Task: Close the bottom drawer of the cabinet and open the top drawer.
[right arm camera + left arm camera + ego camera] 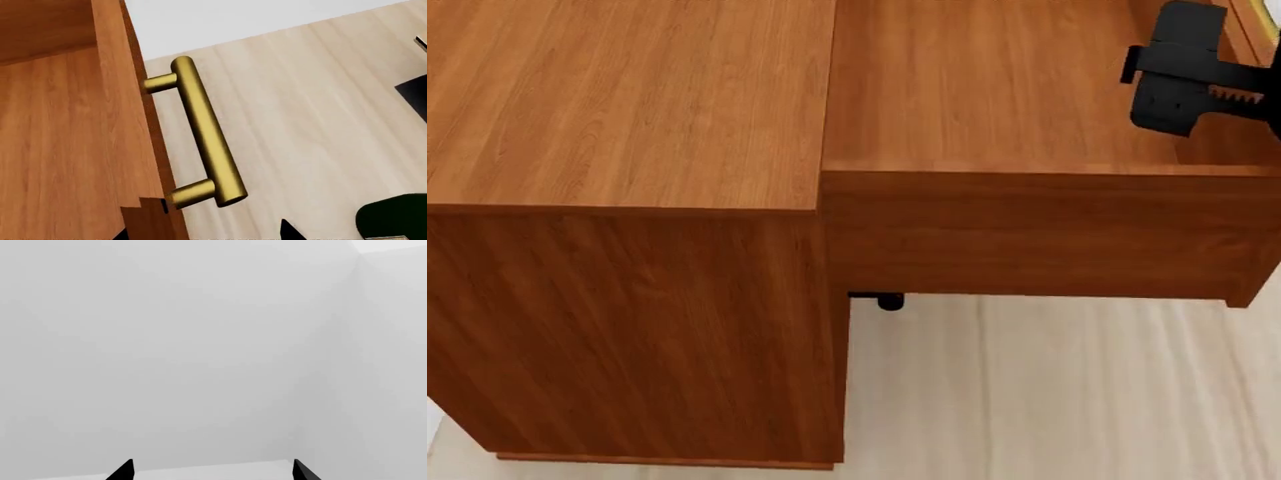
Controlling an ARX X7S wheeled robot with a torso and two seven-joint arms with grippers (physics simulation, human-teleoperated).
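The cabinet (627, 130) is a big reddish-brown chest seen from above. Its top drawer (1028, 220) is pulled far out to the right, with its bare inside showing. The bottom drawer is hidden; only floor shows under the top drawer. My right gripper (1208, 70) is at the top drawer's front end. In the right wrist view it (203, 234) is open, with the drawer's front panel (143, 150) between its fingertips and the brass handle (207, 135) just ahead, not gripped. My left gripper (213, 471) is open and empty, facing a white wall.
Pale wood floor (1054, 390) lies below and to the right of the cabinet. A small black part (888, 300) pokes out under the open drawer at the cabinet's edge. A dark green rounded shape (393, 217) sits on the floor near the right gripper.
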